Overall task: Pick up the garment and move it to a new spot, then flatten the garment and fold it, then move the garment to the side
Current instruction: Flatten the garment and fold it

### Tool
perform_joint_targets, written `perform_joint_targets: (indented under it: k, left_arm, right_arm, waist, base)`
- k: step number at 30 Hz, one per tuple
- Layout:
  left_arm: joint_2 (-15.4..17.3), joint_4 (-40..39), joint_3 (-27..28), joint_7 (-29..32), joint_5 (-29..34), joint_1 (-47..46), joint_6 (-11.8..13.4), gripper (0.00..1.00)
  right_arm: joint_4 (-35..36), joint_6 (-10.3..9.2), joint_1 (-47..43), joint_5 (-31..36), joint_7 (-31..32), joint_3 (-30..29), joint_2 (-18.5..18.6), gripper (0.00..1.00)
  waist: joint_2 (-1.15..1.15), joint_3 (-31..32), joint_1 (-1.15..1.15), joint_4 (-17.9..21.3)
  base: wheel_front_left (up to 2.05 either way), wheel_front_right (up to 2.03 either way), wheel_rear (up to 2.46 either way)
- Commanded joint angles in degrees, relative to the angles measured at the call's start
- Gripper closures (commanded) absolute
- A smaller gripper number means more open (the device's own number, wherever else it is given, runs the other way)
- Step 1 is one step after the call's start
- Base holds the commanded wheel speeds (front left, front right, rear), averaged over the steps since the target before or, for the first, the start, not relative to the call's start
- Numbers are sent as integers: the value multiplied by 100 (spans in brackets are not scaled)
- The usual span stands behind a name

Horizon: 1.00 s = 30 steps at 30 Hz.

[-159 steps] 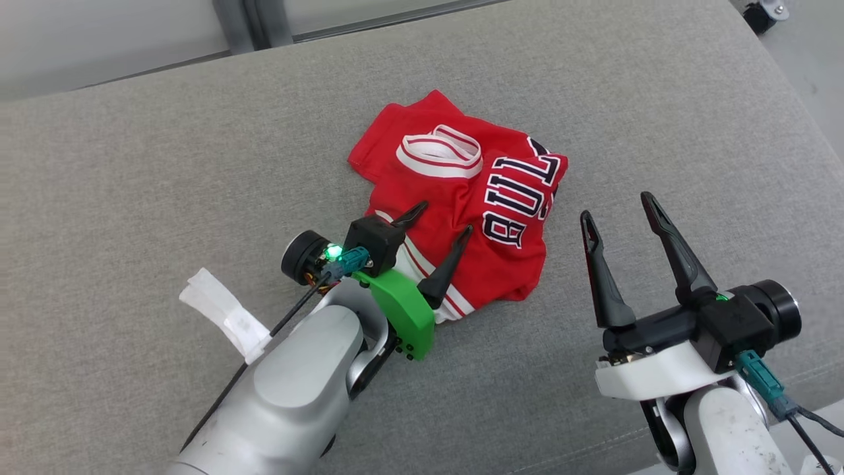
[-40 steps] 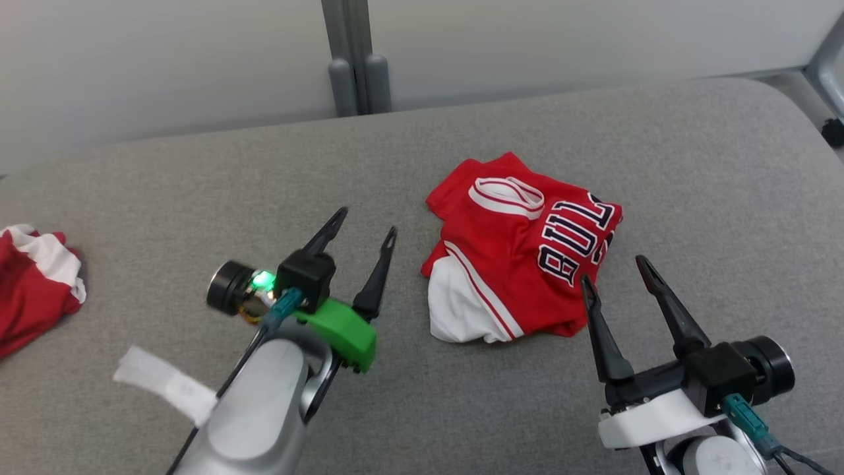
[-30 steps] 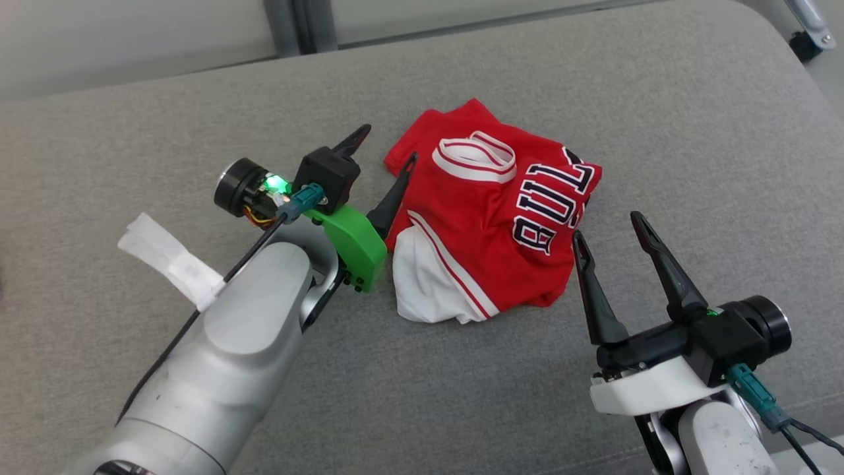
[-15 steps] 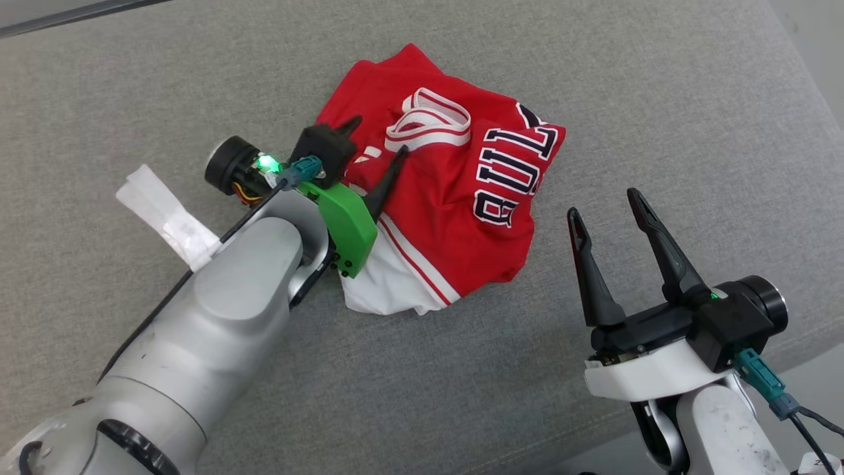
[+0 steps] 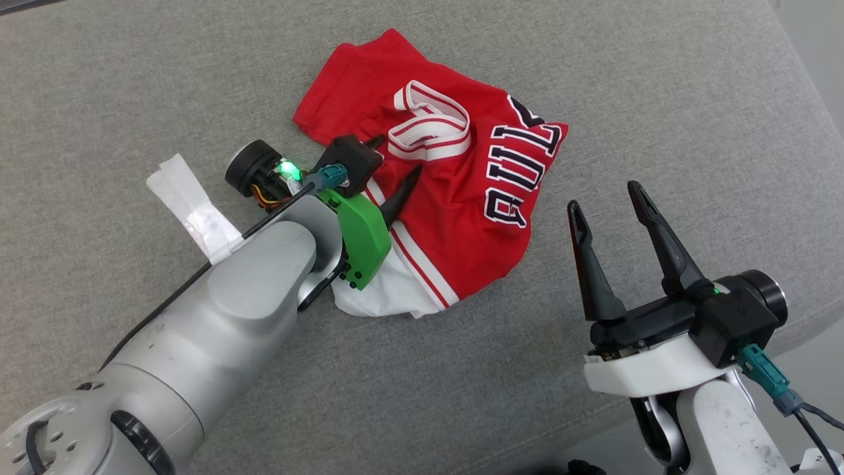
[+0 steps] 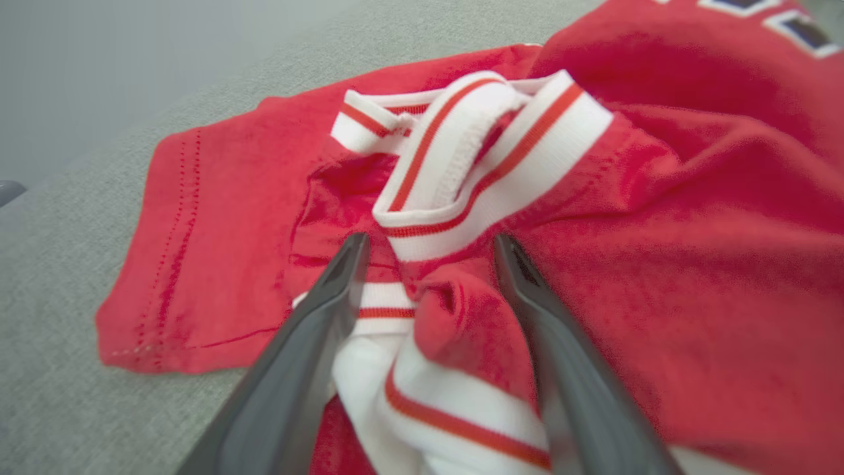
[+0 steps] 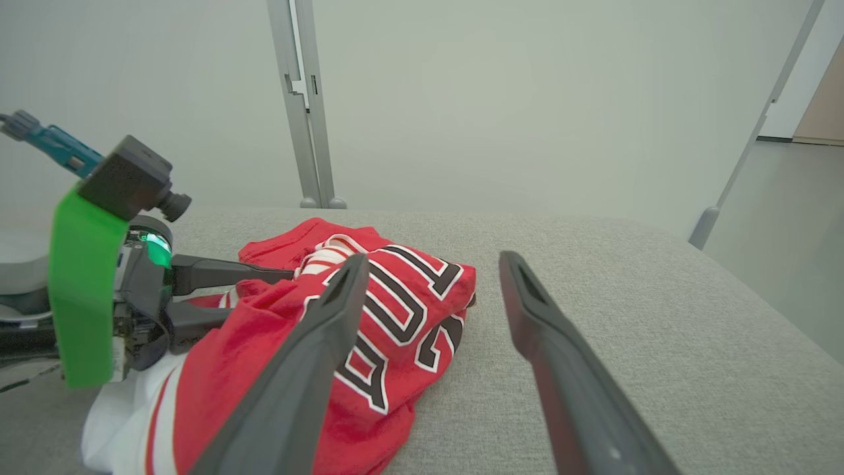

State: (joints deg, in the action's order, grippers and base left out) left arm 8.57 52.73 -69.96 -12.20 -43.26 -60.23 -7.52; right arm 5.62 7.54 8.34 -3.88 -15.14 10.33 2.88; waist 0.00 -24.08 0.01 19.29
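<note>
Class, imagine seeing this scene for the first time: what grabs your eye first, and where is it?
A crumpled red jersey lies mid-picture on the grey cushion. The left pincer, carrying a green bracket, stands open astride a fold by the white striped collar; the right pincer hovers open beside the jersey, apart.

Soft, even white light falls on your gray cushion point(image 5: 593, 79), leaving only faint shadows under the red shirt point(image 5: 461, 218). In your left wrist view, the near fingers point(image 6: 290, 382) and the shirt's far lettering blur; the striped collar point(image 6: 461, 165) reads sharpest. Your right wrist view slants the far posts point(image 7: 752, 132) at its edges.
</note>
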Motion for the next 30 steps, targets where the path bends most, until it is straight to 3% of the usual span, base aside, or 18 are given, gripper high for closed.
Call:
perform_joint_targets:
  k: [1,2,12,20,25,30]
  left_arm:
    - [39,2,-47,-59,-71,-85,7,91]
    - [39,-1,-81,-79,-72,-105,7,100]
    - [-116,-510,-109,-305,-326,-277,8,100]
    - [57,-1849,119,62,-1755,-811,7,100]
    - [29,-2142,789,616,-2799,-1486,18,100]
    - [-311,-1861,1560,581,-3318,-2375,365,100]
  right_arm:
    - [-1,-10,27,-47,-1,5,1,0]
    - [-8,-10,34,-58,-1,14,1,0]
    - [-91,-10,-48,-118,-1,32,2,0]
    - [-204,-10,-168,-293,-1,66,3,0]
    - [-268,-10,-276,-468,-1,45,2,0]
    - [-302,-9,-392,-613,-1,12,3,0]
  waist:
    - [0,5,-1,-11]
    - [0,8,-1,-14]
    - [0,306,-1,-49]
    - [0,920,-1,146]
    - [0,1306,-1,254]
    - [0,1654,-1,308]
  base:
    - [0,0,0]
    - [0,0,0]
    - [0,0,0]
    - [0,0,0]
    - [0,0,0]
    - [0,0,0]
